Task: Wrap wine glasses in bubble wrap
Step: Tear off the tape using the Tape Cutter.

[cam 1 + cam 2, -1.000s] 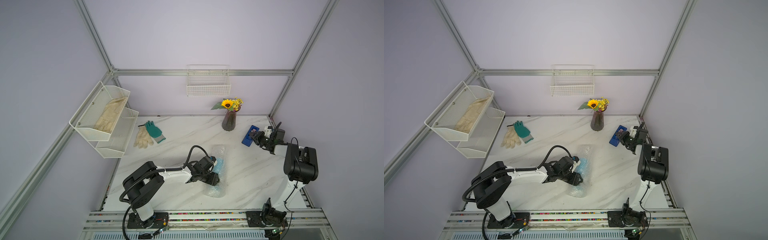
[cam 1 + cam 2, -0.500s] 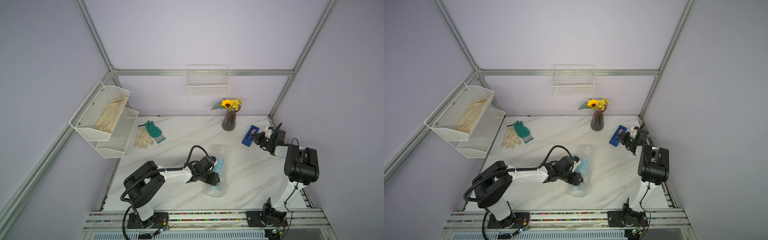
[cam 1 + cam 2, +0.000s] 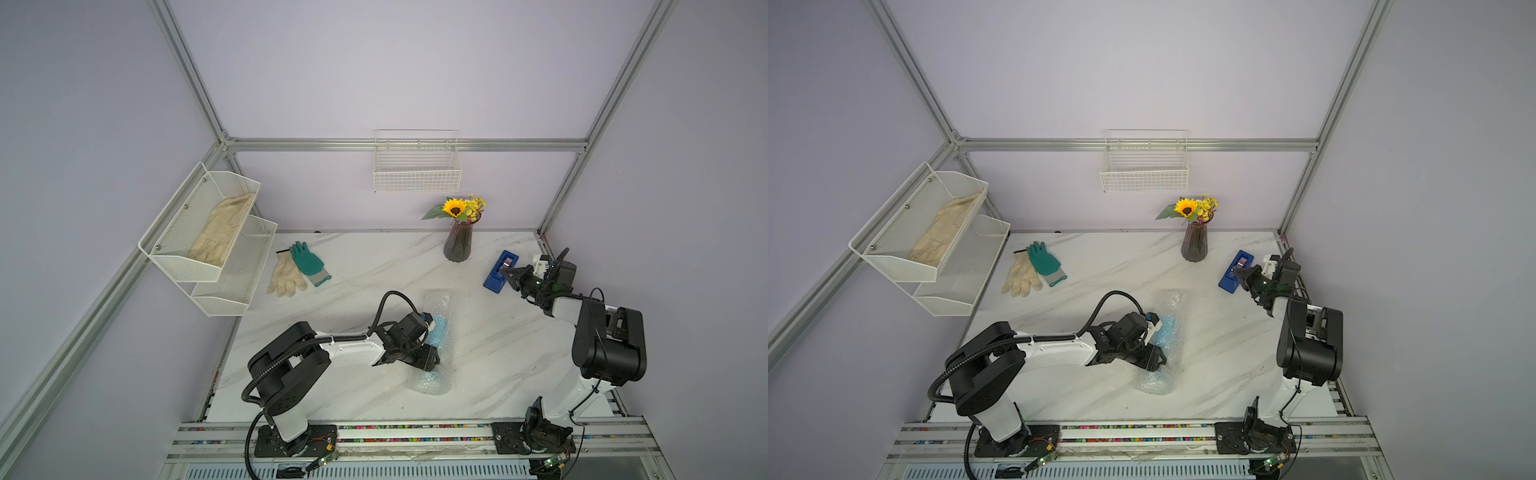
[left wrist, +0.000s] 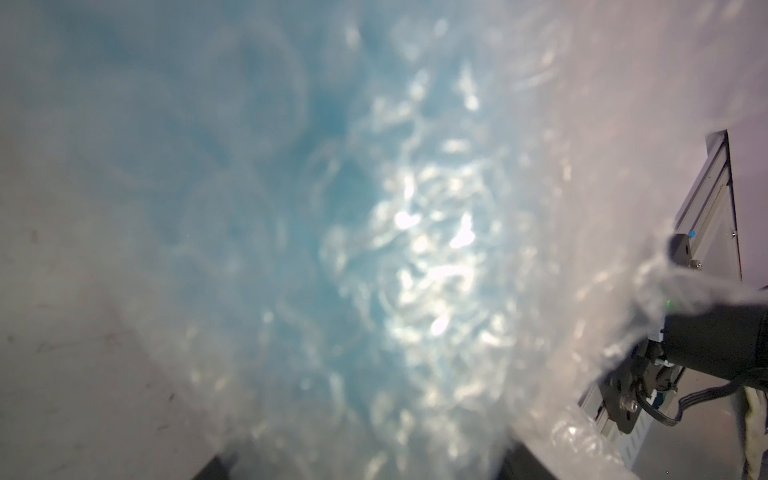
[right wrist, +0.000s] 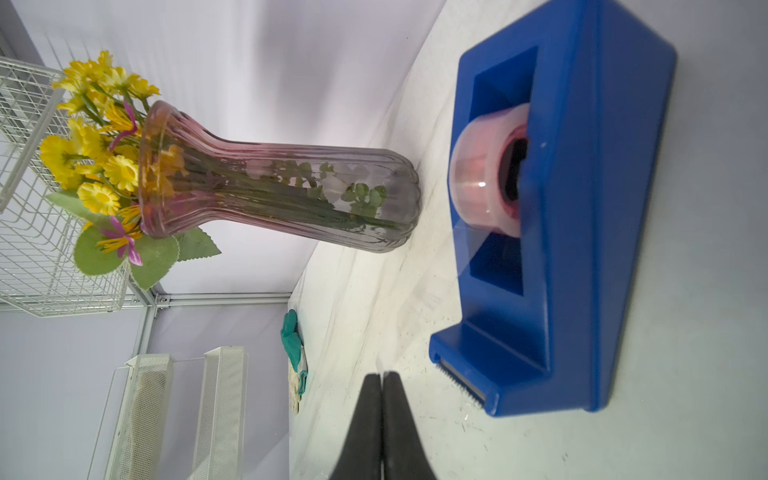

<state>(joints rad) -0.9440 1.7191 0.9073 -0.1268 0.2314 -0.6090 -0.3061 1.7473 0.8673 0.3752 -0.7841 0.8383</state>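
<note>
The light-blue wine glass [image 3: 439, 332] [image 3: 1167, 332] lies on its side mid-table, rolled inside the clear bubble wrap [image 3: 439, 305] [image 3: 1169, 301]. My left gripper [image 3: 432, 349] [image 3: 1156, 347] reaches in from the left with its jaws either side of the roll, part open. In the left wrist view the blurred bubble wrap [image 4: 540, 208] fills the frame, with the blue wine glass [image 4: 324, 187] showing through between the dark fingers [image 4: 216, 471]. My right gripper [image 3: 508, 277] [image 3: 1239, 274] [image 5: 382, 376] is shut beside the cutter end of a blue tape dispenser [image 3: 496, 272] [image 5: 582, 249].
A ribbed purple vase [image 3: 457, 245] [image 5: 291, 199] of flowers stands at the back. A green and a cream glove [image 3: 297, 270] lie at the back left. White mesh shelves [image 3: 199, 232] hang on the left wall and a wire basket [image 3: 415, 166] on the back wall.
The right gripper's jaws have closed next to the tape dispenser. The left gripper and the wrapped glass have stayed where they were.
</note>
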